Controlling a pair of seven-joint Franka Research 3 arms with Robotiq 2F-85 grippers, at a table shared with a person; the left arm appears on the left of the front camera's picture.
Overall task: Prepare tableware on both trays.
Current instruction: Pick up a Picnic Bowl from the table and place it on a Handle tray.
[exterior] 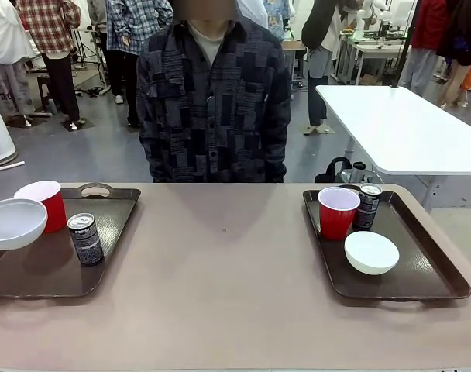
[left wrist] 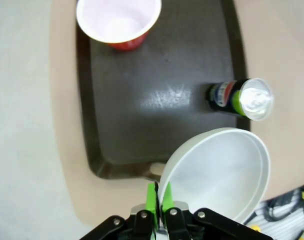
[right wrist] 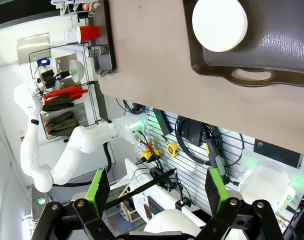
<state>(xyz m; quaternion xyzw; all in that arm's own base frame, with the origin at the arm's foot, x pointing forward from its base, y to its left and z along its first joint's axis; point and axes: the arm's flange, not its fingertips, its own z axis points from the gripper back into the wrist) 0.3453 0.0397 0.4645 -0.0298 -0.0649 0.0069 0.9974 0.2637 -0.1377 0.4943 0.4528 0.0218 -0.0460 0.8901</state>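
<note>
My left gripper point(left wrist: 159, 200) is shut on the rim of a white bowl point(left wrist: 222, 170), which hangs tilted over the end of the left tray point(left wrist: 157, 75). In the front view this bowl point(exterior: 15, 223) is at the far left, in front of a red cup point(exterior: 42, 203). A black can point(exterior: 86, 239) stands upright on the same tray point(exterior: 42, 271). The right tray point(exterior: 421, 263) carries a red cup point(exterior: 338, 211), a black can point(exterior: 368, 206) and a white bowl point(exterior: 371, 252). My right gripper point(right wrist: 157, 177) is open and holds nothing, off the table's near edge beyond the right tray point(right wrist: 292, 50) and its bowl point(right wrist: 219, 24).
A person in a dark patterned shirt point(exterior: 212, 101) stands at the far side of the tan table point(exterior: 228, 263), hands out of sight. A white table point(exterior: 398, 124) stands behind at the right. Cables and tools point(right wrist: 192, 135) hang below the table's near edge.
</note>
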